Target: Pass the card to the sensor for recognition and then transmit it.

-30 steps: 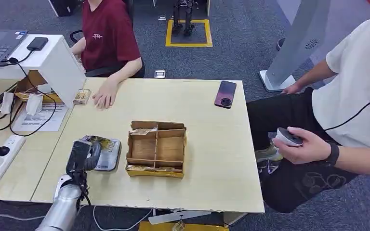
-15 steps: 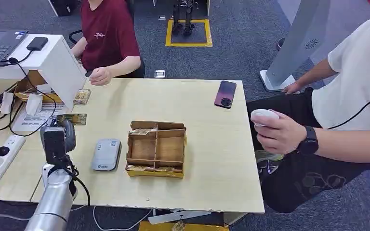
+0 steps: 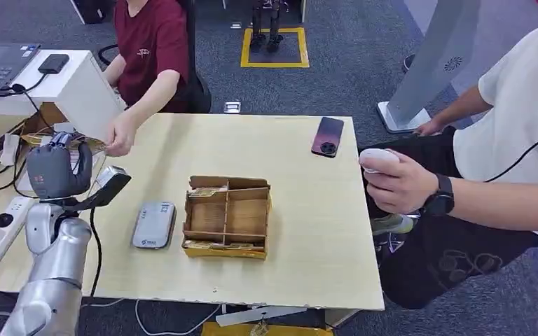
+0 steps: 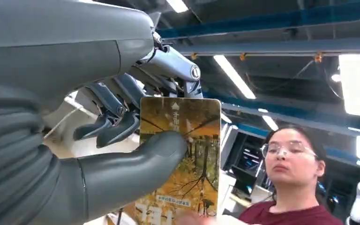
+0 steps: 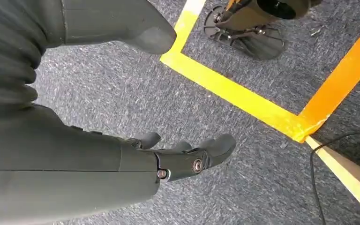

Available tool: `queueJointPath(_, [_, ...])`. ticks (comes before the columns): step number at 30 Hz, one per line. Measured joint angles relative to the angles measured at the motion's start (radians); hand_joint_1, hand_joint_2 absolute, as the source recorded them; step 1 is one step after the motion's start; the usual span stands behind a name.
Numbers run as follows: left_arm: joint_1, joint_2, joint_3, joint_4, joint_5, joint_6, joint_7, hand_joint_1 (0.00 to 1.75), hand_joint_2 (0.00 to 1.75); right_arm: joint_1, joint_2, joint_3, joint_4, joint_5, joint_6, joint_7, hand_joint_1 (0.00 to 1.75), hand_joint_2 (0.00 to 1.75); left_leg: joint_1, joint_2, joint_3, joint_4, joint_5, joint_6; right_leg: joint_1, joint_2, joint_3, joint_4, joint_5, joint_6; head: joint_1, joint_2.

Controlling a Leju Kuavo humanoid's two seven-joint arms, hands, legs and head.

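My left hand (image 3: pixel 56 168) is raised over the table's left edge. It pinches a yellow card with an autumn-tree picture (image 4: pixel 183 159) between the thumb and fingers. A person in a red shirt reaches a hand (image 3: pixel 120 134) to the card, and fingertips touch its free end in the left wrist view. The grey card sensor (image 3: pixel 153 225) lies flat on the table, nearer me and to the right of my hand, with nothing on it. My right hand (image 5: pixel 183 154) hangs over grey carpet with its fingers apart and holds nothing.
A wooden divided box (image 3: pixel 228 215) with cards stands right of the sensor. A dark phone (image 3: pixel 328 136) lies at the far right corner. A second person on the right holds a white device (image 3: pixel 378 159). A white stand (image 3: pixel 77 91) and cables are on the left.
My left hand lifted the card off the sensor and carried it left and away from me. The person in red moved a hand over to meet the card.
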Motion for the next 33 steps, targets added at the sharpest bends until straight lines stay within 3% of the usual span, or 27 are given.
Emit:
queueJointPath(5, [-0.011, -0.016, 0.053, 0.010, 0.009, 0.000, -0.027, 1.75, 1.75, 0.007, 0.000, 0.000, 0.000, 0.005, 0.000, 0.006, 0.00, 1.75, 0.000, 0.001, 0.000, 0.000, 0.000, 0.000, 0.000, 0.001, 0.000, 0.000, 0.000, 0.000, 0.000, 0.000])
queueJointPath(6, [-0.012, -0.019, 0.058, 0.013, 0.011, 0.000, -0.029, 0.00, 1.75, 0.008, 0.000, 0.000, 0.000, 0.005, 0.000, 0.006, 0.00, 1.75, 0.000, 0.001, 0.000, 0.000, 0.000, 0.000, 0.000, 0.001, 0.000, 0.000, 0.000, 0.000, 0.000, 0.000])
queueJointPath(10, [-0.017, -0.024, 0.065, 0.025, 0.048, 0.000, -0.036, 0.00, 1.75, 0.009, 0.000, 0.000, 0.000, 0.006, 0.000, 0.006, 0.00, 1.75, 0.000, 0.001, 0.000, 0.000, 0.000, 0.000, 0.000, 0.001, -0.001, 0.000, 0.000, 0.000, 0.000, 0.000])
queueJointPath(13, [-0.037, -0.024, 0.052, 0.073, 0.251, -0.034, 0.001, 0.00, 1.75, 0.008, 0.000, -0.002, 0.000, 0.009, 0.001, 0.005, 0.00, 1.75, 0.000, 0.001, 0.000, 0.000, 0.000, 0.000, 0.000, 0.001, -0.001, 0.000, 0.000, 0.000, 0.000, 0.000])
queueJointPath(17, [-0.032, -0.014, -0.020, 0.084, 0.465, -0.105, 0.054, 0.00, 1.75, 0.009, 0.001, -0.010, 0.000, 0.009, 0.000, 0.003, 0.00, 1.75, 0.000, 0.001, -0.001, 0.000, 0.000, 0.000, 0.000, 0.001, 0.000, 0.000, 0.000, 0.000, 0.000, 0.000])
queueJointPath(26, [-0.031, -0.014, -0.024, 0.084, 0.473, -0.110, 0.055, 0.00, 1.75, 0.009, 0.001, -0.010, 0.000, 0.009, 0.000, 0.003, 0.00, 1.75, 0.000, 0.001, -0.001, 0.000, 0.000, 0.000, 0.000, 0.001, 0.000, 0.000, 0.000, 0.000, 0.000, 0.000])
queueJointPath(27, [0.005, 0.007, -0.083, 0.046, 0.613, -0.227, 0.050, 0.00, 1.75, 0.013, 0.002, -0.017, 0.000, 0.008, -0.001, 0.003, 0.00, 1.75, 0.000, 0.002, 0.000, 0.000, 0.000, 0.000, 0.000, 0.002, -0.001, 0.000, 0.000, 0.000, 0.000, 0.000])
queueJointPath(28, [0.015, 0.012, -0.097, 0.032, 0.641, -0.256, 0.049, 0.00, 1.75, 0.015, 0.002, -0.021, 0.000, 0.008, -0.002, 0.003, 0.00, 1.75, 0.000, 0.002, -0.001, 0.000, 0.000, 0.000, 0.000, 0.002, -0.001, 0.000, 0.000, 0.000, 0.000, 0.000])
queueJointPath(29, [0.064, 0.025, -0.136, -0.028, 0.715, -0.341, 0.048, 0.00, 1.75, 0.024, 0.001, -0.032, 0.000, 0.005, -0.005, -0.003, 0.00, 1.75, 0.000, 0.002, -0.001, 0.000, 0.000, 0.000, 0.000, 0.002, -0.001, 0.000, 0.000, 0.000, 0.000, 0.000])
queueJointPath(30, [0.175, 0.044, -0.212, -0.181, 0.800, -0.499, 0.047, 0.00, 1.75, 0.038, 0.001, -0.054, 0.001, -0.010, -0.015, -0.019, 0.00, 1.75, 0.000, 0.001, -0.001, 0.000, -0.001, -0.001, 0.000, 0.001, -0.002, 0.000, -0.001, 0.000, 0.000, 0.000])
queueJointPath(31, [0.250, 0.052, -0.269, -0.298, 0.809, -0.511, 0.056, 0.00, 1.75, 0.047, 0.001, -0.066, 0.001, -0.012, -0.017, -0.026, 0.00, 1.75, 0.000, 0.001, -0.002, 0.000, -0.001, -0.001, 0.000, 0.001, -0.002, 0.000, -0.001, 0.000, 0.000, 0.000])
queueJointPath(33, [0.260, 0.055, -0.274, -0.317, 0.810, -0.512, 0.056, 0.00, 1.75, 0.047, 0.001, -0.069, 0.001, -0.012, -0.017, -0.026, 0.00, 1.75, 0.000, 0.001, -0.002, 0.000, 0.000, -0.001, 0.000, 0.001, -0.002, 0.000, -0.001, 0.000, 0.000, 0.000])
